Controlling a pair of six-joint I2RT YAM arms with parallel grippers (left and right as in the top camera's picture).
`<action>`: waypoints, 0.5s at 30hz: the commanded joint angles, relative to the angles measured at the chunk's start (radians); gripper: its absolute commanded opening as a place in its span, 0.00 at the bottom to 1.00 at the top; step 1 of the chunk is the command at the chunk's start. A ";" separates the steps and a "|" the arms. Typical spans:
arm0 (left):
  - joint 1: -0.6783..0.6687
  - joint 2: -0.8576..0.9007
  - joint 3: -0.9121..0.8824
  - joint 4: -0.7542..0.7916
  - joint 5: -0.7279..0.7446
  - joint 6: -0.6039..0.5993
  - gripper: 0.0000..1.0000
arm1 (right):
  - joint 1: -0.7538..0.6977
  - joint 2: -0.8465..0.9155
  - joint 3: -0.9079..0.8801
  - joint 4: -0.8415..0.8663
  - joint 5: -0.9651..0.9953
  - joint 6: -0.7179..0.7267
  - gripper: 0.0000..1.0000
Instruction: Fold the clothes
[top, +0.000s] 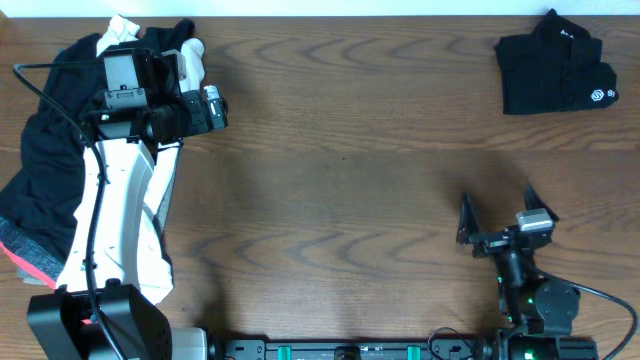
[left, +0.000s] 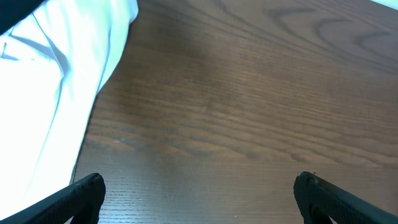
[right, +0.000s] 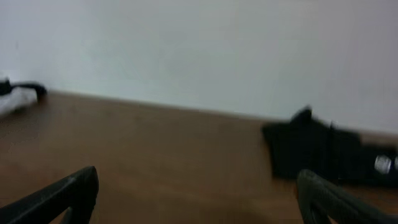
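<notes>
A pile of unfolded clothes lies at the table's left: a black garment (top: 45, 170), a white garment (top: 120, 225) and a piece with a pink band (top: 30, 262). My left gripper (top: 203, 110) hangs at the pile's upper right edge. In the left wrist view it (left: 199, 193) is open and empty over bare wood, with white cloth (left: 50, 93) just to its left. A folded black garment (top: 555, 65) lies at the far right corner. My right gripper (top: 497, 212) is open and empty near the front right, facing that garment (right: 329, 152).
The wooden table (top: 350, 170) stretches between the pile and the folded garment. A white wall (right: 199, 43) rises behind the table's far edge. A black cable (top: 45, 95) loops over the pile by the left arm.
</notes>
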 joint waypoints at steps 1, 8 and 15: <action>0.002 0.007 0.006 0.000 -0.009 -0.008 0.98 | -0.007 -0.037 -0.014 -0.064 0.009 0.007 0.99; 0.002 0.007 0.006 0.000 -0.009 -0.008 0.98 | -0.007 -0.108 -0.014 -0.179 0.040 0.006 0.99; 0.002 0.007 0.006 0.000 -0.009 -0.008 0.98 | -0.007 -0.106 -0.014 -0.179 0.039 0.006 0.99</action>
